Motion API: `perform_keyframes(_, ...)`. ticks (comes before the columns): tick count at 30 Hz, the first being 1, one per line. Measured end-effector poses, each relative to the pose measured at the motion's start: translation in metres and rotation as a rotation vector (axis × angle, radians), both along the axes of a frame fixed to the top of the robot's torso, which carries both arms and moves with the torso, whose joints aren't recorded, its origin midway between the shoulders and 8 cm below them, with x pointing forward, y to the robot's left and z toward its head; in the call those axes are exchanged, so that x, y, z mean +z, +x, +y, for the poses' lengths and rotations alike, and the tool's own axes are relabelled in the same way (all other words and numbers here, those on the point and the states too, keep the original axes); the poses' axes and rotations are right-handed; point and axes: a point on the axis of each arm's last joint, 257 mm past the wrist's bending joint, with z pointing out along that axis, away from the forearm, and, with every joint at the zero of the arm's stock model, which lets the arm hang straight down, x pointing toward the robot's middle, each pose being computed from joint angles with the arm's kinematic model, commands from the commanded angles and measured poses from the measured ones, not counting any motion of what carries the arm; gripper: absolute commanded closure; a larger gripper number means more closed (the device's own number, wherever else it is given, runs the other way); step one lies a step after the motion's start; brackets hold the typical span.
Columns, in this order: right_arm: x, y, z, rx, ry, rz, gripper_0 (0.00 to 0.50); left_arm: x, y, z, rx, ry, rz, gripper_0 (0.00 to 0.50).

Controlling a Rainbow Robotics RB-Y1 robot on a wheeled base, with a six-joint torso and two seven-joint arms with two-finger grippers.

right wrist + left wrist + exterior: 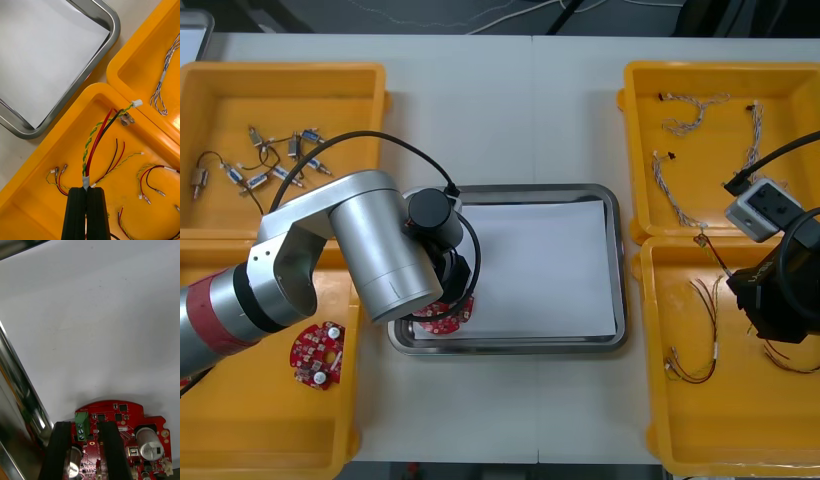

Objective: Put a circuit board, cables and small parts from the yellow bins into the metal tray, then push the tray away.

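We judge two steps to be in hand at once.

- **Left claw** [86, 426]: opening to release the circuit board [123, 414], one finger on each side of its green terminal block. The board sits on the white lining at the near left corner of the tray [616, 262].
- **Next for the left:** finish opening and lift clear of the tray wall just beside it.
- **Right claw** [86, 188]: pinched shut on the taped end of a cable [98, 141] over the near right bin [45, 157]. The cable's plug lies at the bin rim.
- **Next for the right:** open over the bin without snagging the loose cables [150, 180] beneath.
- **In the way:** the left arm covers part of the tray, so we would drop the cable to the right of it.
- **Also noted:** a spare board [317, 352] lies in the near left bin [240, 440]. The small metal parts [275, 165] are not yet moved.
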Motion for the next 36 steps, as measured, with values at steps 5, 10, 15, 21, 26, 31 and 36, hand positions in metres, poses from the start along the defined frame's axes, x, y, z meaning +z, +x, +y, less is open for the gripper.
perform_keyframes(5,0.002,0.004,0.001,0.001,0.003,-0.004,0.500,0.000,0.001,0.000,0.000,0.000,-0.003,0.060)
perform_keyframes(10,0.002,0.005,0.005,0.012,-0.002,-0.003,0.500,0.001,0.002,-0.002,-0.003,-0.006,-0.009,0.000)
perform_keyframes(15,0.003,0.006,0.007,0.018,-0.002,-0.006,0.500,0.002,0.003,-0.002,-0.002,-0.010,-0.009,0.000)
perform_keyframes(21,0.003,0.006,0.007,0.019,-0.001,-0.006,0.500,0.015,0.001,0.004,0.033,-0.027,0.015,0.000)
perform_keyframes(26,0.003,0.006,0.007,0.018,-0.001,-0.005,0.500,0.032,0.000,0.004,0.058,-0.071,0.036,0.000)
perform_keyframes(31,0.003,0.006,0.009,0.026,-0.002,-0.005,0.500,0.050,0.007,0.009,0.093,-0.117,0.035,0.000)
perform_keyframes(36,0.004,0.008,0.026,0.080,-0.009,-0.008,0.500,0.065,0.014,0.014,0.122,-0.148,0.030,0.000)
